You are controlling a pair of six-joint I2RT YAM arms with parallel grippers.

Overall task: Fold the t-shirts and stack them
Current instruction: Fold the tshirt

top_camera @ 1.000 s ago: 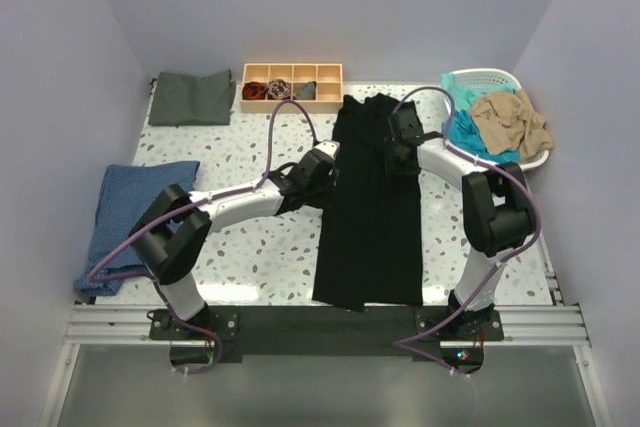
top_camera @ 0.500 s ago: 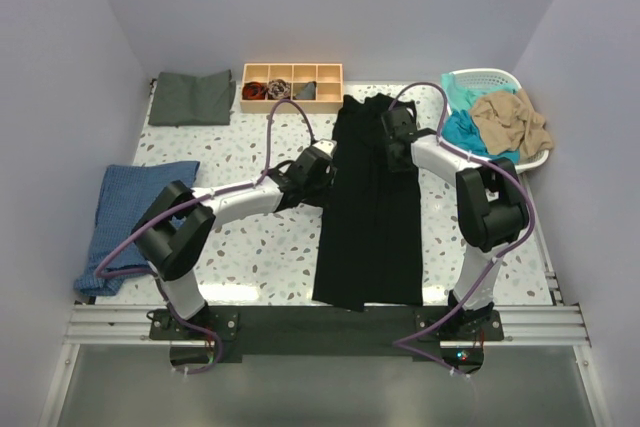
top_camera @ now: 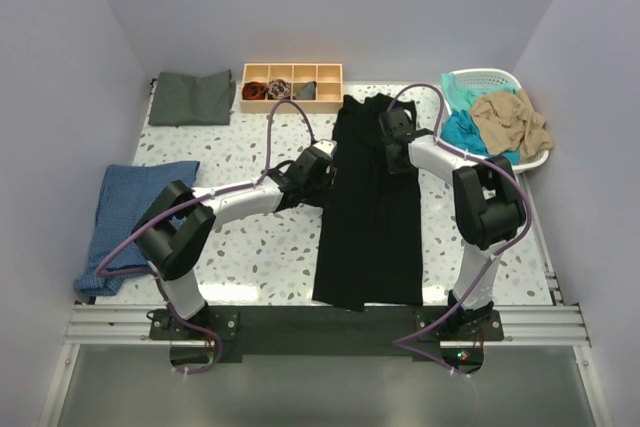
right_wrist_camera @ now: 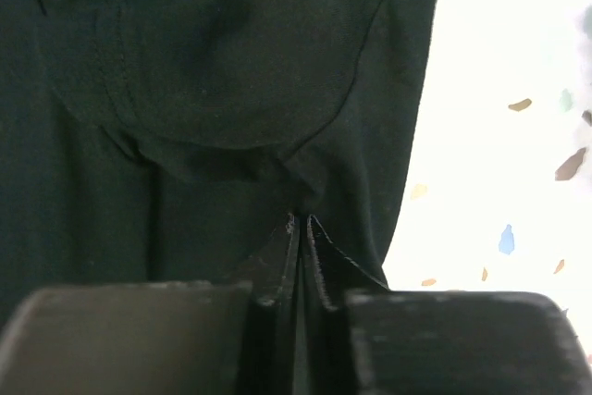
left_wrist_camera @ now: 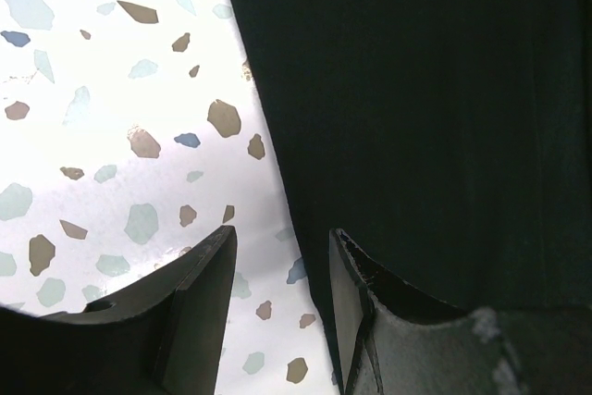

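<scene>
A large black t-shirt lies flat in a long strip down the middle of the table. My left gripper is open at the shirt's left edge. In the left wrist view one finger is over bare table and the other over the black cloth. My right gripper is on the shirt's upper part, shut on a puckered fold of the black cloth in the right wrist view. A folded dark grey-green shirt lies at the back left. Teal and tan shirts sit in the basket.
A white laundry basket stands at the back right. A wooden divided box with small cloth bundles is at the back centre. A folded blue cloth lies at the left edge of the speckled table.
My right gripper has slid a little to the left and toward the back on the black shirt's upper part. My left gripper has shifted slightly toward the shirt's left edge.
</scene>
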